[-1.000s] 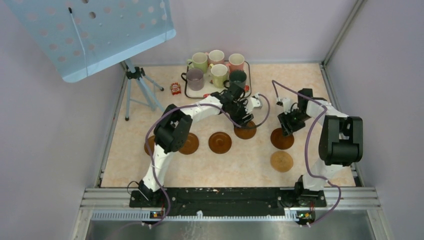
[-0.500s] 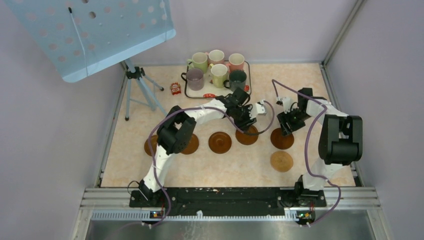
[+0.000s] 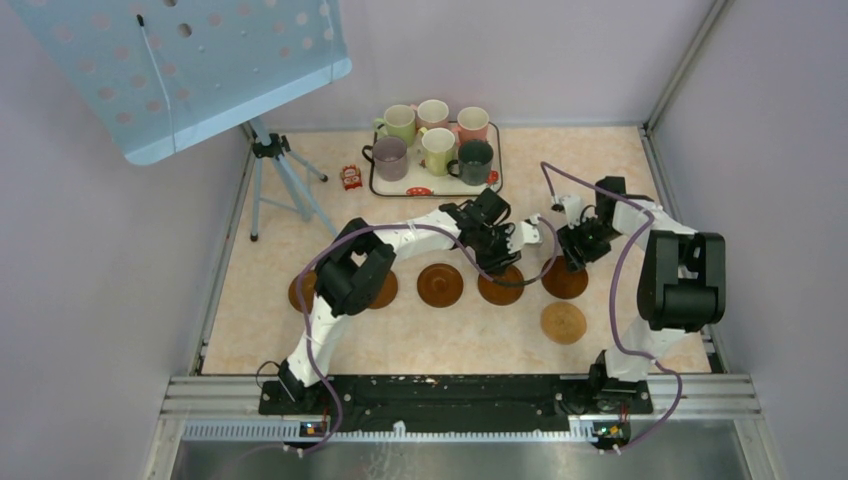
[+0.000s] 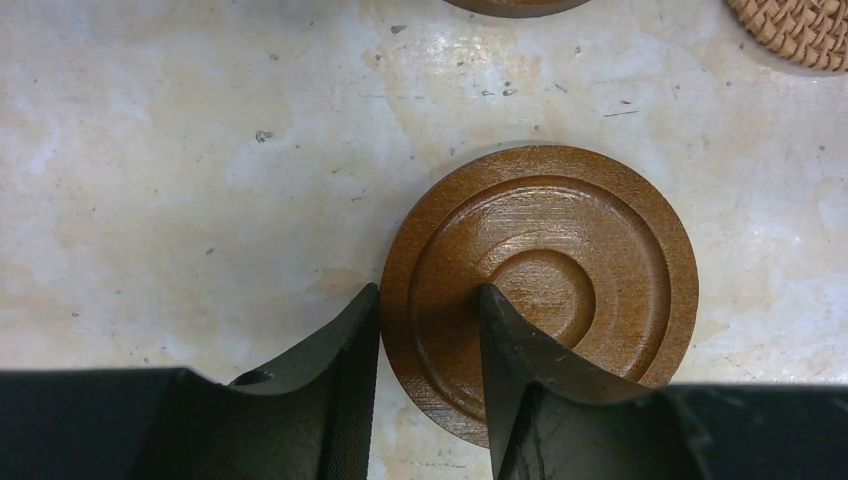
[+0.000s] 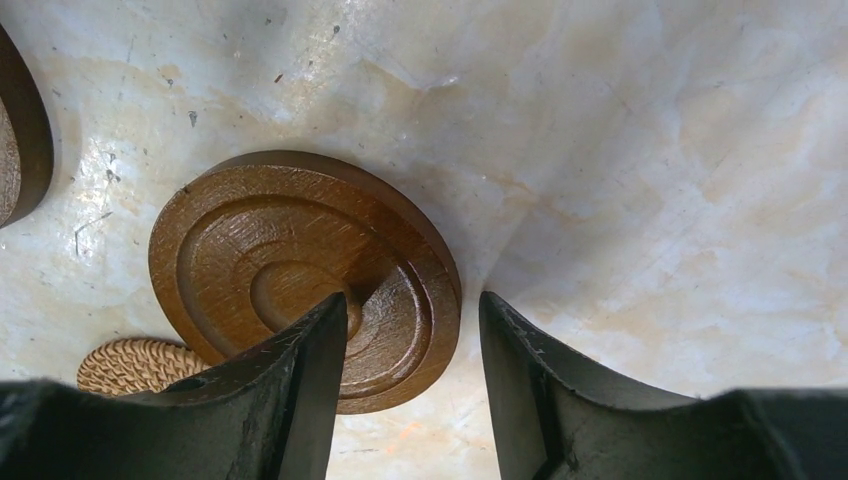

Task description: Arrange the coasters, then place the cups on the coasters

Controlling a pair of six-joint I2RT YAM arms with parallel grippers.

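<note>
- Since earlier frame, left gripper has dragged dark-brown ringed wooden coaster nearer the arm bases. It now lies flat on marbled table, just beside the right arm's coaster.
- Jaws clenched on its rim, one finger inside, one outside. Pulling away w/o letting go could flip or skid it.
- Right gripper straddles second brown ringed coaster, jaws slack, gap at the outer finger.
- Wrists are close together, so arms or cables could clash.
- Small handled cups sit on white tray, far side.

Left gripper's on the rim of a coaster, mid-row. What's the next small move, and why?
Probably open the left gripper and lift straight up. Its jaws seem pinched on the rim of the coaster, which lies flat on the table and, from above, sits about level with the neighbouring coaster in the row.
</note>
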